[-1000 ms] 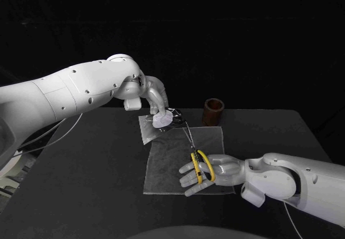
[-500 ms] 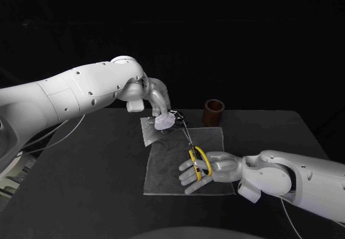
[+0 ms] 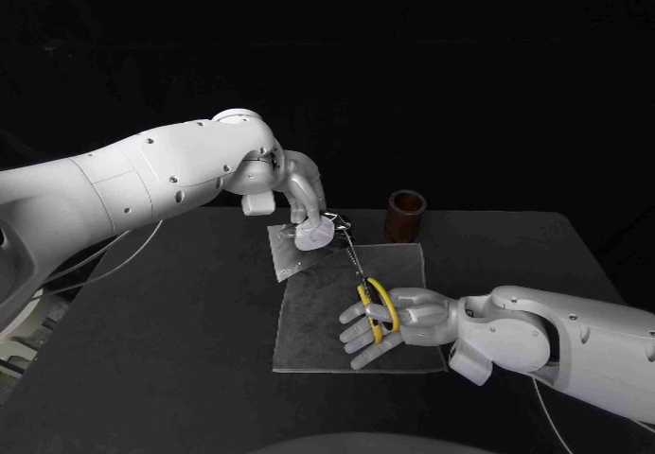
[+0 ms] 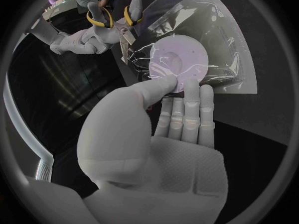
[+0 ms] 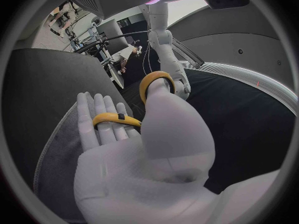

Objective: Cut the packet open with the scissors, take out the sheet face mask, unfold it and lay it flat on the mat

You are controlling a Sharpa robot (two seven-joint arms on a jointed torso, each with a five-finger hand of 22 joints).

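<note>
Over the black table (image 3: 164,359) and the grey mat (image 3: 321,326), my left hand (image 3: 303,194) pinches the clear packet (image 3: 290,253) between thumb and fingers, holding it above the mat's far end. My right hand (image 3: 396,320) grips the yellow-handled scissors (image 3: 358,270), with the blade tips at the packet's edge. A brown tube (image 3: 404,216) stands just beyond the mat.

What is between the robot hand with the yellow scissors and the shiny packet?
The scissors' blades, reaching from the right robot hand to the packet in the left robot hand, above the mat: head view.
</note>
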